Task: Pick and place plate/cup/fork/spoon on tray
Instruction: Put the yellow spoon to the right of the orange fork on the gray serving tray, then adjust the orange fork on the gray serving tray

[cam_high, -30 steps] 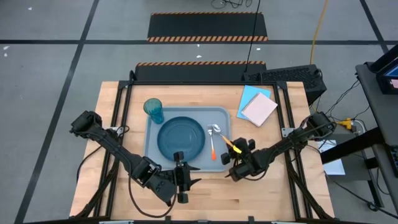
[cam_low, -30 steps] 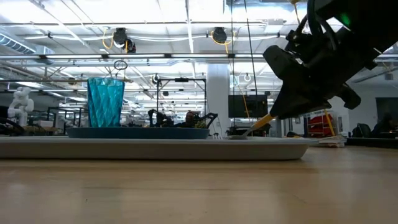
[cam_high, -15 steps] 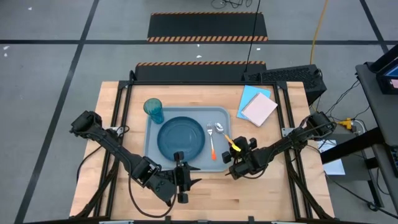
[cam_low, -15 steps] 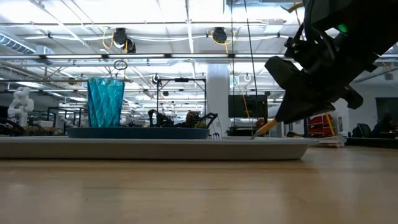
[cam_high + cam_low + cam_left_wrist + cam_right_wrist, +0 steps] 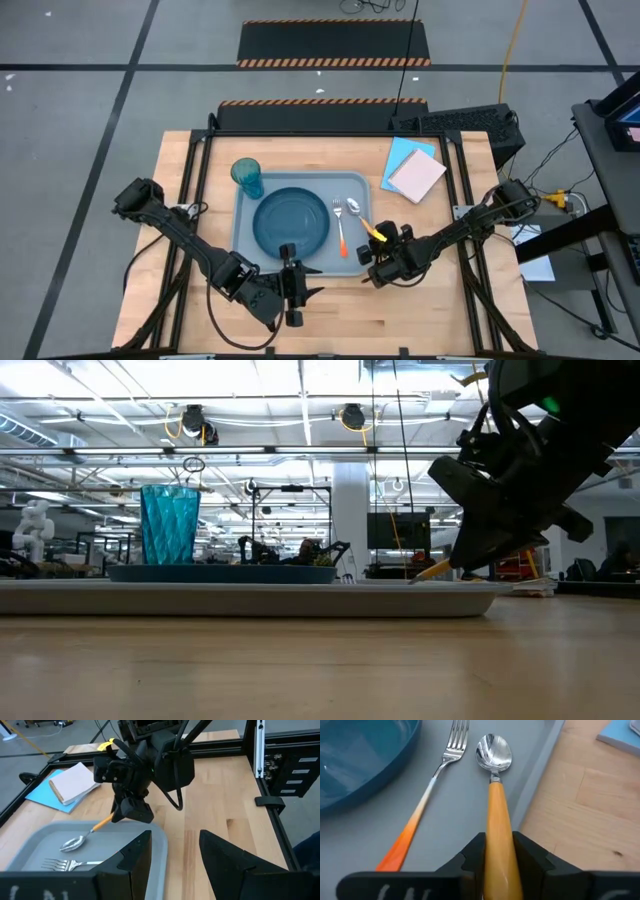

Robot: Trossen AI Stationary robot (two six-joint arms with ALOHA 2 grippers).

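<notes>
The grey-blue tray (image 5: 246, 232) holds the dark blue plate (image 5: 292, 221), the teal cup (image 5: 247, 177) at its far left corner, and the fork (image 5: 340, 228) to the right of the plate. My right gripper (image 5: 378, 243) is over the tray's right rim, shut on the orange-handled spoon (image 5: 358, 215). The spoon lies beside the fork (image 5: 436, 784), with its bowl (image 5: 494, 751) low over the tray floor. My left gripper (image 5: 305, 282) waits open and empty near the table's near edge, just short of the tray. My right gripper pinches the spoon's orange handle (image 5: 497, 827) between its two fingers, toward the handle's free end. The fingers slant down from the table's right and lie along the handle. The spoon tilts bowl-end down over the tray (image 5: 75, 842). I cannot tell whether the bowl touches the floor.
A light blue paper sheet with a pale notebook (image 5: 415, 172) on it lies at the table's far right. Bare wood lies along the near edge and to the right of the tray (image 5: 300, 660).
My right gripper has gone a little toward the table's right edge and down, still shut on the spoon. The spoon's bowl has shifted right, away from the fork, and has sunk behind the tray's rim in the low view.
</notes>
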